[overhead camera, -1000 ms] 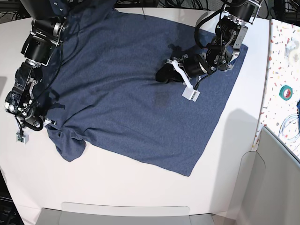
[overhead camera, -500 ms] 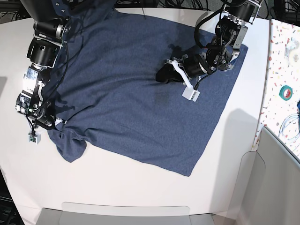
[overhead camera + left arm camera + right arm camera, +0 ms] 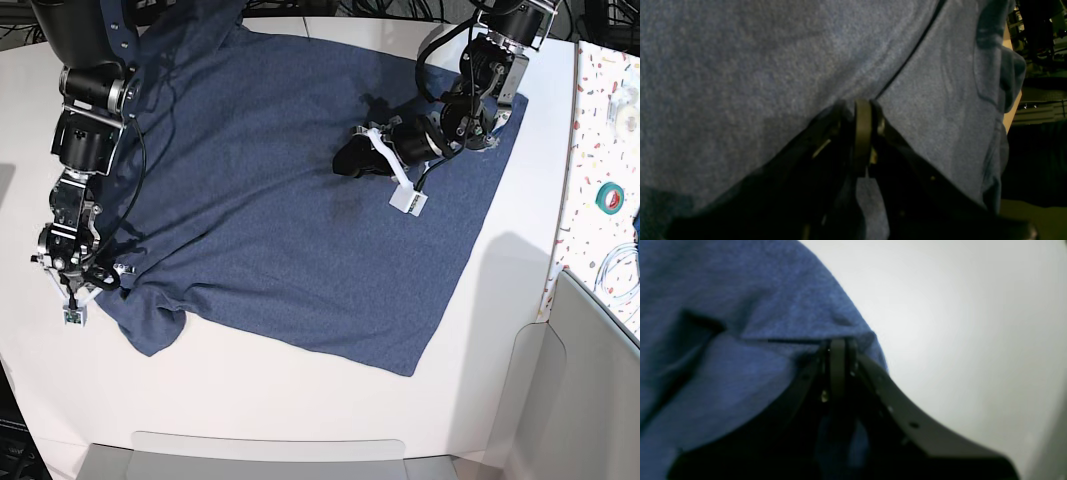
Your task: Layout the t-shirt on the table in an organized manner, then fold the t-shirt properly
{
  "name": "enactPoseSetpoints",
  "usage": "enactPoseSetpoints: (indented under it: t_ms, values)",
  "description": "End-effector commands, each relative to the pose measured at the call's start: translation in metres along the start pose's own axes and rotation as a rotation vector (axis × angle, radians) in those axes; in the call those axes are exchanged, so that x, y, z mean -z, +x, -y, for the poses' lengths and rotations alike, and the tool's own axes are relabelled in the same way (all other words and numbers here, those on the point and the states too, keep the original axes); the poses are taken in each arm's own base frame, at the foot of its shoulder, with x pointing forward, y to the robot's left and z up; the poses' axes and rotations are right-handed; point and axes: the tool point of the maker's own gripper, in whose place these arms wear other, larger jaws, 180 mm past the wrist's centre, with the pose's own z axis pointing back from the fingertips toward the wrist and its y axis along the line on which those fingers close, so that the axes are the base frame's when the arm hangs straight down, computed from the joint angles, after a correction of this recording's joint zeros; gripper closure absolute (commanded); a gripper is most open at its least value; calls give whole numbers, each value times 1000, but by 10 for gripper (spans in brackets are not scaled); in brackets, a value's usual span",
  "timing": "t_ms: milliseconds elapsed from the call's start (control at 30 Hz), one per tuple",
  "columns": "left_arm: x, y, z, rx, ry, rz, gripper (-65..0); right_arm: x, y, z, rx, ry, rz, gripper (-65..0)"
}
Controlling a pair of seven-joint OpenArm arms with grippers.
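Observation:
The dark navy t-shirt (image 3: 260,200) lies spread plain side up on the white table (image 3: 250,400); no lettering shows. My left gripper (image 3: 347,160) is low over the shirt's middle. In the left wrist view it (image 3: 863,105) is shut, with a crease of the cloth (image 3: 740,66) running from its tips. My right gripper (image 3: 92,284) is at the shirt's near-left sleeve. In the right wrist view it (image 3: 838,343) is shut on the folded cloth edge (image 3: 740,290), with bare table (image 3: 957,306) beside it. The sleeve is bunched just in front of it.
A speckled surface (image 3: 605,150) with a teal tape roll (image 3: 611,197) and cables borders the table's right side. A grey panel (image 3: 590,400) stands at the lower right. A grey tray edge (image 3: 270,450) runs along the front. The shirt's far edge lies on the table.
My right gripper has moved toward the table's front, dragging the sleeve and the shirt's left edge with it. The left gripper has stayed nearly still on the shirt's middle.

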Motion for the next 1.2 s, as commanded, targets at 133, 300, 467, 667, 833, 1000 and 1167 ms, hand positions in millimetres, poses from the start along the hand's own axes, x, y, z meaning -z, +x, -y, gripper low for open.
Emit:
enactPoseSetpoints:
  t_ms: [133, 300, 467, 667, 833, 1000, 1167]
  values:
    - [-10, -45, -43, -15, 176, -169, -50, -19, 67, 26, -10, -76, 127, 0]
    - [-10, -45, -43, -15, 176, -169, -50, -15, 91, 28, -81, -90, 162, 0]
    - [-10, -45, -43, -15, 176, -169, -50, -19, 99, 16, -59, -41, 183, 0]
    - [-10, -45, -43, -14, 177, -169, -50, -72, 94, 19, 45, 50, 226, 0]
    - [-10, -45, -43, -14, 177, -169, -50, -77, 67, 36, 80, 9, 187, 0]
    - [-10, -45, -43, -14, 177, -169, -50, -51, 27, 36, 118, 22, 92, 0]
    - [-11, -46, -43, -15, 177, -171, -50, -25, 1, 30, 139, 45, 46, 0]
